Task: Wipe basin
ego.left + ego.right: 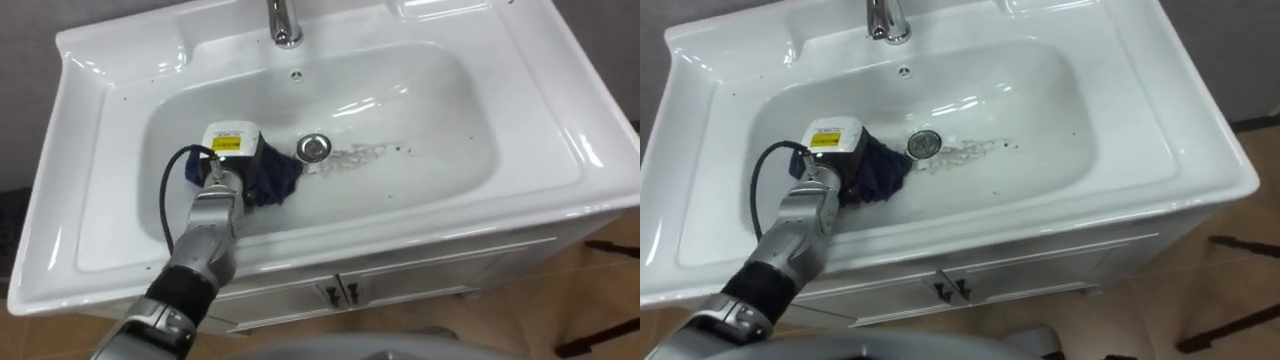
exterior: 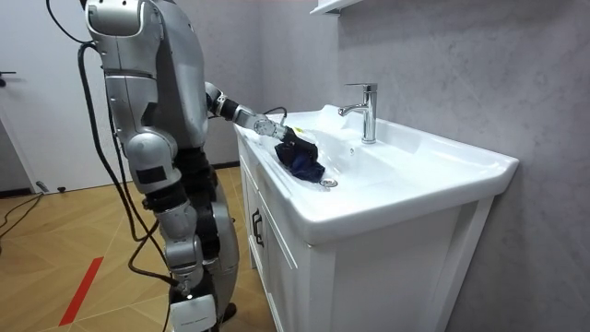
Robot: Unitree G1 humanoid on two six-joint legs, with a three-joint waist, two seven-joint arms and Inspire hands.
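The robot is seen in the room view standing close against the front of one white cabinet [image 1: 440,278], which is fitted with two doors and two small dark handles [image 1: 340,293] side by side at the middle. One white counter [image 1: 565,120] is carried on the cabinet, and one oval basin [image 1: 440,95] is sunk into it. One chrome tap [image 1: 283,22] is mounted behind the basin, one small overflow hole [image 1: 296,74] is set in the back wall below it, and one metal drain [image 1: 313,148] is placed at the bottom. A single dark blue cloth [image 1: 277,180] is found crumpled on the basin floor, just to the left of the drain and touching its edge. The left hand [image 1: 232,146] is laid on the cloth from the left, with the arm reaching over the front rim; its fingers are hidden under the hand's back and in the folds, so it cannot be told whether the cloth is grasped or merely pressed. One thin patch of water [image 1: 365,153] is spread to the right of the drain, and a few dark specks are scattered over the basin. The right hand [image 2: 191,312] is hung low at the robot's side, at the lower edge of the room view.
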